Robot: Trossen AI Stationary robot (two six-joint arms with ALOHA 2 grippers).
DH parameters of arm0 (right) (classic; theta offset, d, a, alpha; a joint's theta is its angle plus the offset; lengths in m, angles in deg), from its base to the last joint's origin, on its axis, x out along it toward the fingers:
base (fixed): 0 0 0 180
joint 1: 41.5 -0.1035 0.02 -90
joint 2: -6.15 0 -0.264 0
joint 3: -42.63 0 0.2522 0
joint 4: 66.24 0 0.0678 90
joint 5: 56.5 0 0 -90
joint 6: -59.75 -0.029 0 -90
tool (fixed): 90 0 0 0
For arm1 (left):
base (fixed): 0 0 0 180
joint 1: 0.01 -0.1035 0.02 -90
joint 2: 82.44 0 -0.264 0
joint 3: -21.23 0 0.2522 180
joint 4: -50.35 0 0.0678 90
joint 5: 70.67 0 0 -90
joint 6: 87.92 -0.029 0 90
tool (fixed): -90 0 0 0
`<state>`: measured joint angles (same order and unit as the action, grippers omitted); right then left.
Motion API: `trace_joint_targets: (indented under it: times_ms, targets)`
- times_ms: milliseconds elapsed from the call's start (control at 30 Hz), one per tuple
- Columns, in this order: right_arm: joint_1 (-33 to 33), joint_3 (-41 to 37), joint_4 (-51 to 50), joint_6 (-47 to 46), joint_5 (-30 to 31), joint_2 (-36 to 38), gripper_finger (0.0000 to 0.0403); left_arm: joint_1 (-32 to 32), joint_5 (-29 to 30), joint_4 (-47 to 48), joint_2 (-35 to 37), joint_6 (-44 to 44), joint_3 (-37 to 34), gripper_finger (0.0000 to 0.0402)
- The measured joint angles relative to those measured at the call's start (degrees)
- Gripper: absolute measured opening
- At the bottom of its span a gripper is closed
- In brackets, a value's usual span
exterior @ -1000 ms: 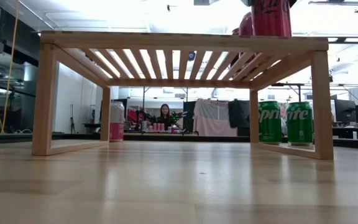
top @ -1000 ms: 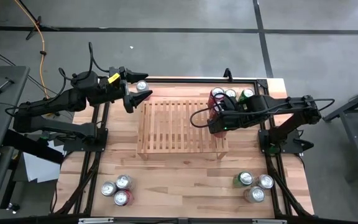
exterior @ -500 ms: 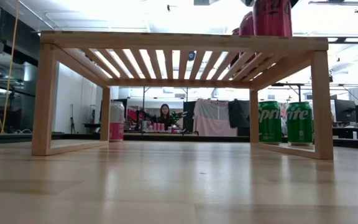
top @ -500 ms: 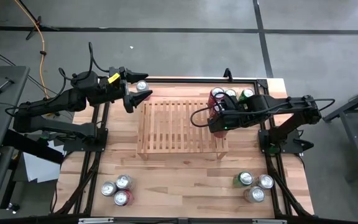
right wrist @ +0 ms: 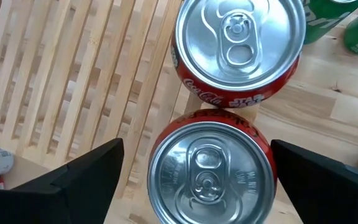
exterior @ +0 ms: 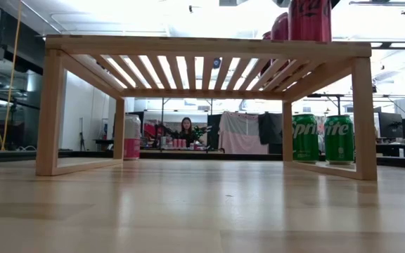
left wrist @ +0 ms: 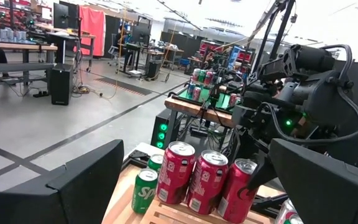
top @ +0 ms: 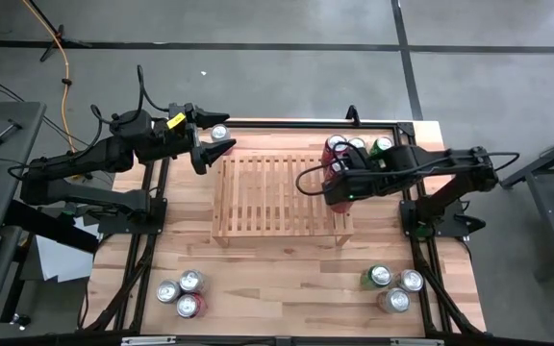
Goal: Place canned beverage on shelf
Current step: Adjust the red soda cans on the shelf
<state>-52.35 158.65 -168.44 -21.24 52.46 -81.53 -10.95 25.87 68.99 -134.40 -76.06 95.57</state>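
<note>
A: Where is the right tool [top: 333, 179] sitting?

B: In the overhead view it is hanging right of centre, over the right end of the low light-wood slatted shelf [top: 267, 197]. Its fingers [right wrist: 82, 174] are standing wide, one on each side of a red aluminium can [right wrist: 211, 171] without touching it.

A: And that can?

B: It is standing upright on the slats, close to the shelf's right edge. A second red can [right wrist: 238, 46] is touching it, also on the slats near that edge. In the table-level view both are showing at the upper right, on top of the shelf [exterior: 209, 48].

A: Is there room elsewhere on the shelf?

B: The slats through the middle and left of the frame are lying bare. Just off the shelf's upper right corner, green cans [exterior: 305, 138] are standing on the wooden tabletop [top: 287, 279].

A: The left tool [top: 210, 147]?

B: It is waiting at upper left, wide apart, just off the shelf's upper left corner, beside a lone can [top: 220, 133]. More cans are clustering at lower left [top: 182, 293] and lower right [top: 390, 286], well apart from the shelf.
</note>
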Motion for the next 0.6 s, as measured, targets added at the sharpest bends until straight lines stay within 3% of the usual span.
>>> trace_joint_targets:
  times_ms: [600]
  targets:
    - [0.0, 0.09, 0.43, -0.04, -0.04, 2.29, 0.039, -0.02, 0.02, -0.01, 0.0, -0.02, 0.0, 0.0394]
